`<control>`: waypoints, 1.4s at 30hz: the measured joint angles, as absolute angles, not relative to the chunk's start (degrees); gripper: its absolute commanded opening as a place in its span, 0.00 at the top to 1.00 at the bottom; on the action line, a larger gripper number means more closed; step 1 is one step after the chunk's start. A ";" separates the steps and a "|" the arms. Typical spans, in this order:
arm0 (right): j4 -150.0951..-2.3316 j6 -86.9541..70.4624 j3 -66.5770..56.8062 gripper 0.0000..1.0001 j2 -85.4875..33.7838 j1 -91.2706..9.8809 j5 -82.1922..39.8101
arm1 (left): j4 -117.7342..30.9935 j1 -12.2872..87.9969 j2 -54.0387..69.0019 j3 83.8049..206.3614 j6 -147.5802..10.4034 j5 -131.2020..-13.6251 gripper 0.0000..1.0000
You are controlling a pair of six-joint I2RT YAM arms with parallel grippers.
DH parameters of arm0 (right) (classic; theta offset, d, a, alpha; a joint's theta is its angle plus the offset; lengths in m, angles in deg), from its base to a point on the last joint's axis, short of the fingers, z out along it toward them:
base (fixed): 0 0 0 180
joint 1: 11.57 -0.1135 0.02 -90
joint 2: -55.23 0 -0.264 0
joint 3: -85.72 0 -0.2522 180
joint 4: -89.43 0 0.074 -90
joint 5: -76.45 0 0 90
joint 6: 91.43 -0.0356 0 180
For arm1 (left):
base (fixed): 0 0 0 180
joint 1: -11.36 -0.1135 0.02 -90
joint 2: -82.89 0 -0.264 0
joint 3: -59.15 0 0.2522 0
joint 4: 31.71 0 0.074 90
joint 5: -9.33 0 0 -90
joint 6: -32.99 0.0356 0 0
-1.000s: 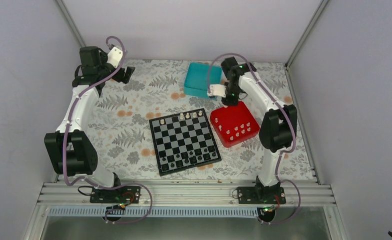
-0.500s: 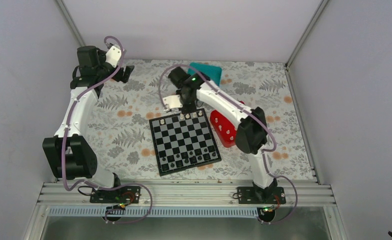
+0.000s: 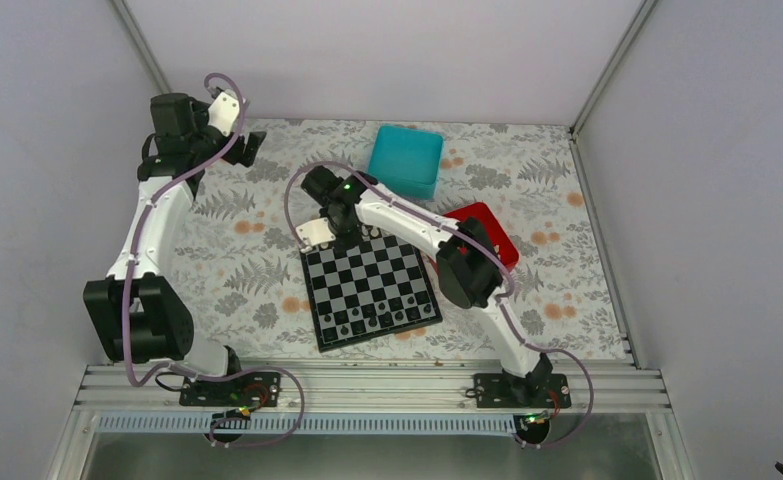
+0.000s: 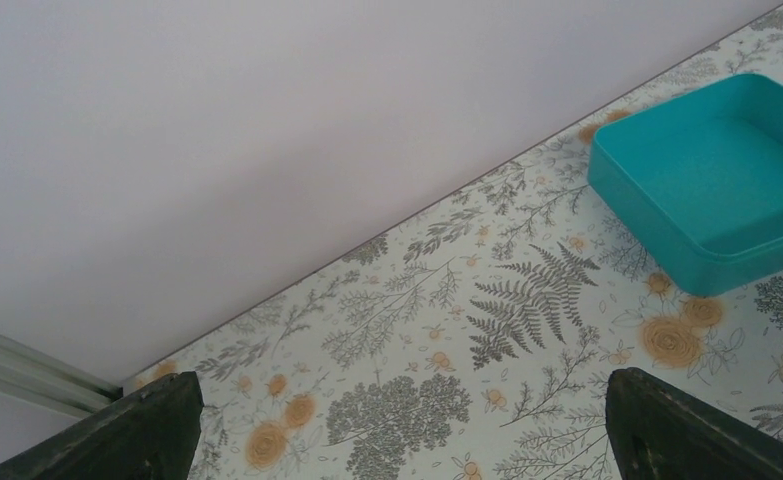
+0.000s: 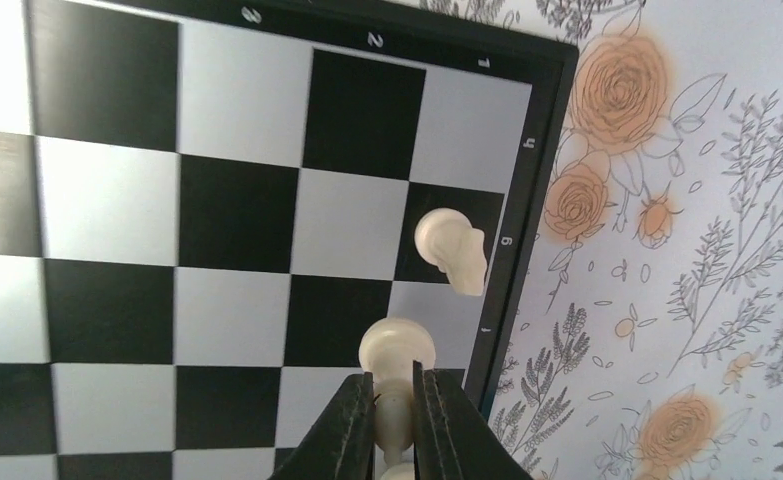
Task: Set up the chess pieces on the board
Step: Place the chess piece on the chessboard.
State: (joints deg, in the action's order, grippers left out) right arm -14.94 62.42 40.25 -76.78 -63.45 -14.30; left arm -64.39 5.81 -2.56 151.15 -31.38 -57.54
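**A:** Right arm stretches over the board's eleven o'clock corner!
**B:** Teal box sits at the board's twelve. Red tray at two, half hidden behind that arm.

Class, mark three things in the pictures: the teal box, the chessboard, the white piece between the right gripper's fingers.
teal box (image 3: 405, 160): overhead view, its bare inside floor.
chessboard (image 3: 372, 287): overhead view, a bare middle square.
white piece (image 5: 397, 346): right wrist view, its round head.
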 measured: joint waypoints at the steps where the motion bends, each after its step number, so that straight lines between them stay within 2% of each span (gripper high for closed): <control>1: -15.45 62.42 40.34 0.89 -77.37 -63.20 -14.30 | -64.37 5.73 -2.39 151.09 -31.38 -57.52 0.00; 16: -19.03 62.49 41.08 0.89 -80.10 -60.65 -16.01 | -64.37 5.55 -2.10 150.89 -31.99 -57.52 0.00; 40: -15.73 63.32 43.86 0.90 -82.37 -60.63 -18.63 | -64.37 5.36 -2.10 150.56 -31.99 -56.82 0.00; 42: -15.71 63.41 43.88 0.88 -82.37 -60.63 -18.76 | -64.37 5.33 -2.12 150.56 -31.99 -56.82 0.00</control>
State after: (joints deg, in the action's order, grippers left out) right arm -15.71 63.41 43.88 -82.37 -60.63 -18.76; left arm -64.37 5.33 -2.12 150.56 -31.99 -56.82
